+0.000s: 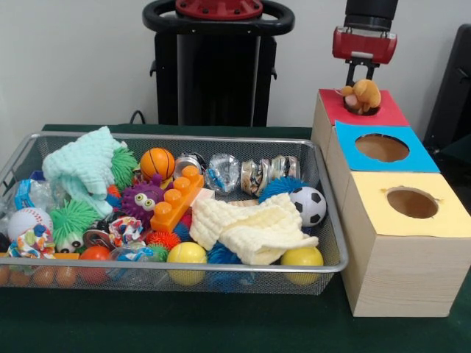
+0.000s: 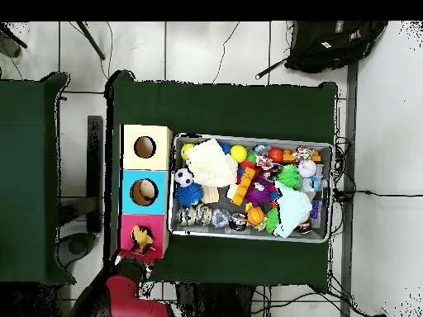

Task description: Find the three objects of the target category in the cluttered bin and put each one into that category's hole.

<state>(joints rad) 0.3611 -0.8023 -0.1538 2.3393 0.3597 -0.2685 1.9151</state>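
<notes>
The wire mesh bin is full of toys; in the overhead view its rim lies right of the boxes. One small pale-yellow and orange toy figure sits in the mouth of the hole in the red-topped box, half sunk in. My gripper hangs just behind it, touching or nearly touching its far side. In the overhead view the figure lies on the red top, with my gripper at its edge. No other such figure shows in the bin.
Beside the bin stands a wooden box row with a blue top and a yellow top, each with a round hole. In the bin lie a pale-yellow cloth, a soccer ball, yellow balls, an orange brick and a mint cloth.
</notes>
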